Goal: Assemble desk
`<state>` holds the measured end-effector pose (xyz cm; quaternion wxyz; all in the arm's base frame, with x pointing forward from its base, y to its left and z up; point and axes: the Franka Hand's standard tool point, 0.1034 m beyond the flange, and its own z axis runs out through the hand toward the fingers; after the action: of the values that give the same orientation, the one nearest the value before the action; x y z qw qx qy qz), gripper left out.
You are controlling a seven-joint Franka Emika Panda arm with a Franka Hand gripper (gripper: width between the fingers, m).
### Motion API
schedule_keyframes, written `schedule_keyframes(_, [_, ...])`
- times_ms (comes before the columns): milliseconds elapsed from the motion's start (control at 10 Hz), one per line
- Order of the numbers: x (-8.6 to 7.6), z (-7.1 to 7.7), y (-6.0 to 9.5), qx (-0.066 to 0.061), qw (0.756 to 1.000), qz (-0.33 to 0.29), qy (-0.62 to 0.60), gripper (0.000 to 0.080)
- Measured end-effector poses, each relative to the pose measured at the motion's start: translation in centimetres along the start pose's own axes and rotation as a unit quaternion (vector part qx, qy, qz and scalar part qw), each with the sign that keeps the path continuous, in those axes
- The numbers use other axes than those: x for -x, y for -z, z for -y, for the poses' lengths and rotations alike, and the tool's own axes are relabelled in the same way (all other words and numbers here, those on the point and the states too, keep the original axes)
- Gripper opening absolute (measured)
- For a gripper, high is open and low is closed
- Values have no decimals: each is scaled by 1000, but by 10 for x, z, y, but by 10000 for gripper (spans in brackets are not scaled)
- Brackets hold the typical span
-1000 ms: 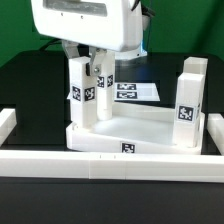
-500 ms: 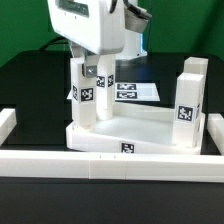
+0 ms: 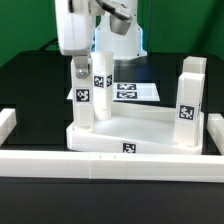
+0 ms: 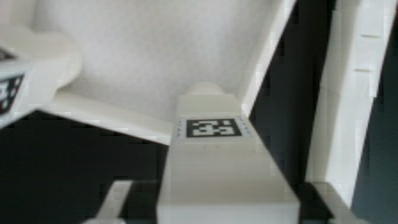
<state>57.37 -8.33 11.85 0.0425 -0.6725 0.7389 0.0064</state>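
Hanging upright over tabletop (image 3: 130,128), gripper (image 3: 83,68) clamped on top of leg block (image 3: 84,98).

Gripper (image 3: 82,62) fingertips blurred — grip on leg (image 3: 84,100) unclear.

Four leg blocks (image 3: 84,96); one tabletop (image 3: 140,132)

Bright even light, whites glare, wrist pic blurry
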Motion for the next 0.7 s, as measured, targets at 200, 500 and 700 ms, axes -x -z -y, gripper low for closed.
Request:
schedule_keyframes(200, [0, 0, 0, -1, 998, 2, -63, 292])
schedule_keyframes(500, [1, 0, -1, 0, 999, 1, -47, 517])
schedule_keyframes(700, [8, 0, -3, 3, 1000, 0, 10, 619])
